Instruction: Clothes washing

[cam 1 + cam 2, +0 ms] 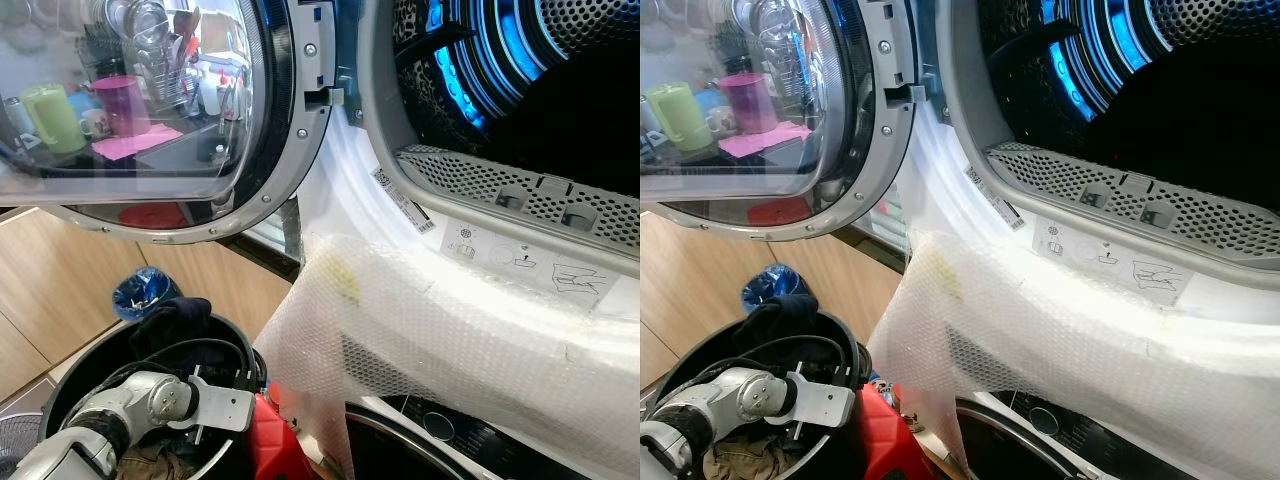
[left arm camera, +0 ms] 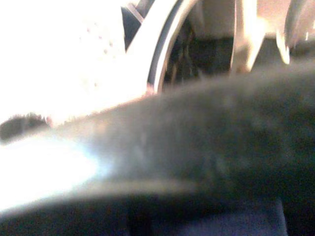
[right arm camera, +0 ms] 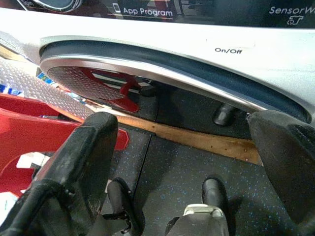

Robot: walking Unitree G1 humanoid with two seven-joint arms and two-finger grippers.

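The upper machine's round glass door stands swung open to the left. Its drum is dark inside with blue light on the perforated wall. Below and left stands a black laundry basket holding a dark garment and some tan cloth. My left arm reaches down into the basket, its tip hidden among the clothes. In the blurred left wrist view a dark rim crosses close to the camera. My right gripper hangs low and open before the lower machine's door, holding nothing.
A sheet of bubble wrap drapes over the front panel between the two machines. A red plastic object sits beside the basket, and a blue bundle lies in front of the wooden cabinets behind it. A wooden strip runs under the lower machine.
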